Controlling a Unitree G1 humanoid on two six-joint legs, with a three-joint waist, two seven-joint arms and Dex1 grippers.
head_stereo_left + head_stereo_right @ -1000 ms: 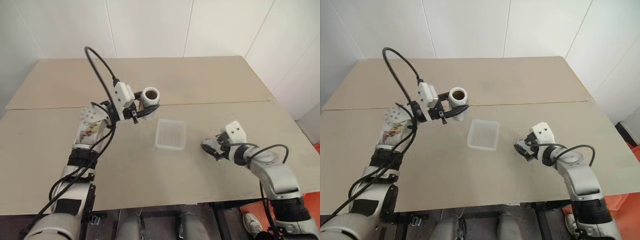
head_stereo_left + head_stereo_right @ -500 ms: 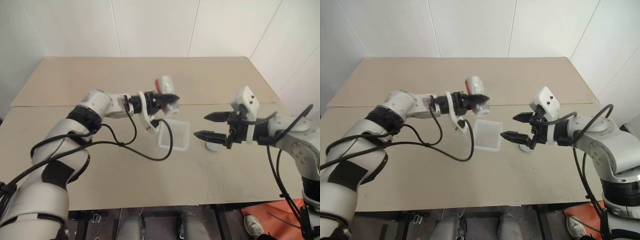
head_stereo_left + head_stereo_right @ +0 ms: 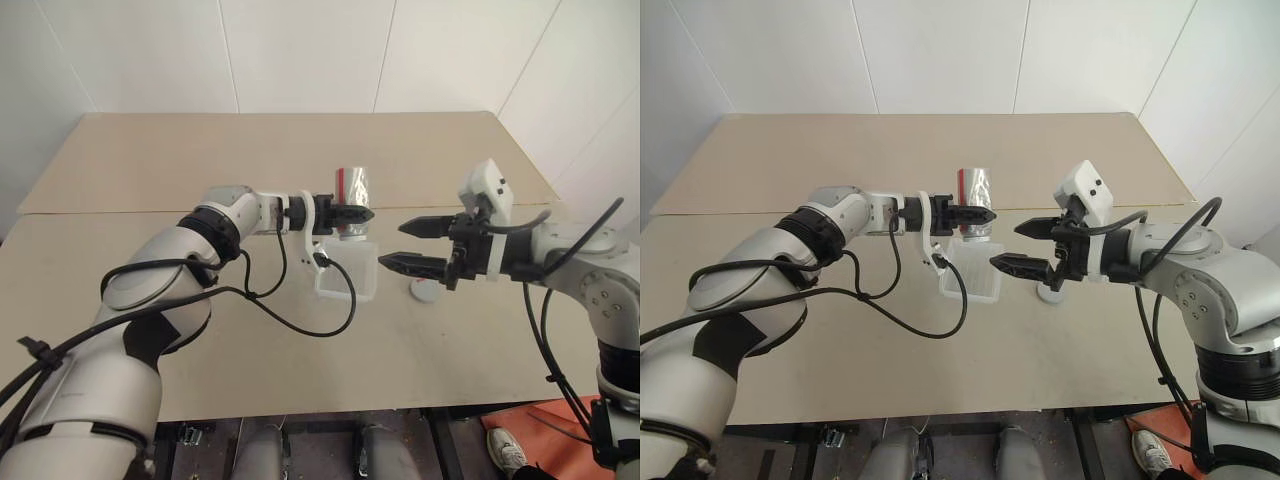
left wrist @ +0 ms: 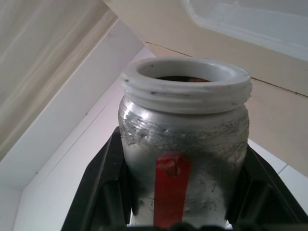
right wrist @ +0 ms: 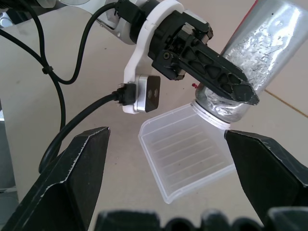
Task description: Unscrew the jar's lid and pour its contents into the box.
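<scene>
The left gripper (image 3: 352, 213) fingers clamp the jar (image 3: 352, 200) inverted, mouth down over the box (image 3: 350, 280). The right gripper (image 3: 412, 244) fingers are spread apart, empty; the lid (image 3: 425, 291) lies on the tabletop (image 3: 250, 340).

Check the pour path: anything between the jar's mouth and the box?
Nothing visible. The left gripper holds the jar upside down with its open mouth right over the box. The lid lies beside the box, and the right gripper is off to the side.
</scene>
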